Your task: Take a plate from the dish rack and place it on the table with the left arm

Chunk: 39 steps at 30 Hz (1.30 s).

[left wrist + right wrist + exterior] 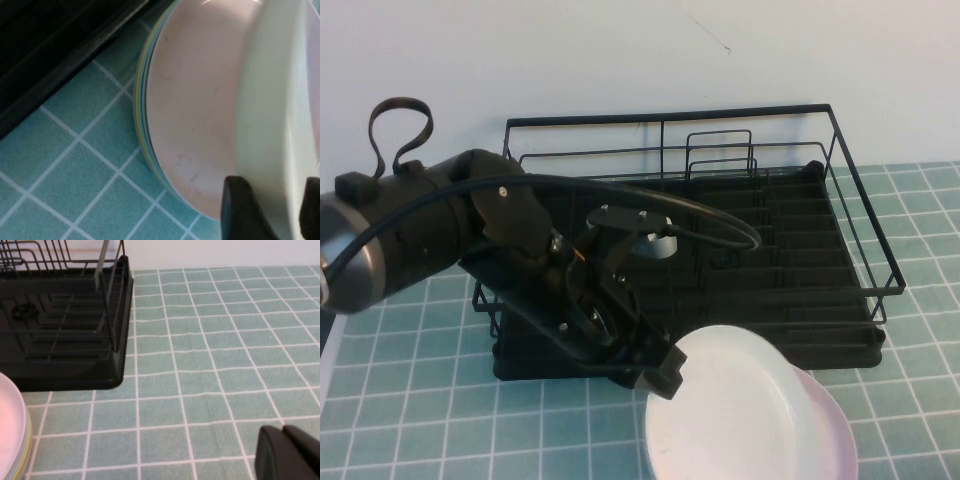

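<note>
I read this as a mock-up kitchen corner in a lab rather than a lived-in home. A black wire dish rack stands on a worktop of small teal tiles, backed by a bare white wall, with plates stacked just in front of the dish rack. My bulky black robot arm, cables looping, reaches across the dish rack's near left corner.

**Soft, even light; wrist close-ups blurred**

Diffuse light fills the scene with only faint shadows. In the high view the white plate glows nearly overexposed, while the dish rack and left arm read as dark masses. The left wrist view is soft; its left gripper is blurred, as is the right gripper.
</note>
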### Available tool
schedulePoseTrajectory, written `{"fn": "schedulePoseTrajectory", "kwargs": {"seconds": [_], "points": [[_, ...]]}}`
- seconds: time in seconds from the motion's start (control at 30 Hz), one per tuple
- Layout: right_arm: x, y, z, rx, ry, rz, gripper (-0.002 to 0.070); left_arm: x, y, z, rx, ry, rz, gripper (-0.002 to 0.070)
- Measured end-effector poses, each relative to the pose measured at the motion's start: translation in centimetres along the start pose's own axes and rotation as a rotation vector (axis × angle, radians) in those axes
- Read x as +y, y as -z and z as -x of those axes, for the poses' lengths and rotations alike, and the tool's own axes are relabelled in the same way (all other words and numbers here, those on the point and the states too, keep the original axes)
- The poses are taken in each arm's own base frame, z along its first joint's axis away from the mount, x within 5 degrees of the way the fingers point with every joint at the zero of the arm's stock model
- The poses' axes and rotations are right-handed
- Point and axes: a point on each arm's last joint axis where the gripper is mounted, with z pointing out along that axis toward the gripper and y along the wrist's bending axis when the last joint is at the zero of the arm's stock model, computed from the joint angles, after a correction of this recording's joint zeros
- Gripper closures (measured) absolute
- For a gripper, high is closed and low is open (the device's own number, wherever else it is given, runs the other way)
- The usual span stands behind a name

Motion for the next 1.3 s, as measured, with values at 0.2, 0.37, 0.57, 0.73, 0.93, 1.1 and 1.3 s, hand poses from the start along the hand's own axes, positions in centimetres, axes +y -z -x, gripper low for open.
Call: {"fn": "schedulePoseTrajectory", "kwargs": {"seconds": [0.2,0.37,0.57,0.73,0.93,1.1,1.3], "points": [[0.0,0.0,0.0,0.000,0.000,0.000,0.0678,-0.5,0.2,-0.6,0.079,0.000,-0.042,0.0333],[0.0,0.0,0.0,0.000,0.000,0.000,0.0678,-1.8,2.4,0.3,0.151,-0.039,-0.076,0.0417],[0.0,0.0,0.0,0.000,0.000,0.000,0.0678,-4.6,7.5,0.0,0.017,-0.110,-0.067,0.0649],[0.0,0.0,0.0,0.000,0.000,0.000,0.0678,-7.7,13.5,-2.8,-0.128,-0.203,-0.024,0.0672],[0.0,0.0,0.0,0.000,0.000,0.000,0.0678,-10.5,20.9,-8.5,-0.369,-0.262,0.132,0.0675],[0.0,0.0,0.0,0.000,0.000,0.000,0.0678,-11.7,24.4,-14.8,-0.636,-0.252,0.205,0.0676],[0.0,0.0,0.0,0.000,0.000,0.000,0.0678,-10.4,23.7,-22.1,-0.802,-0.134,0.257,0.0676]]}}
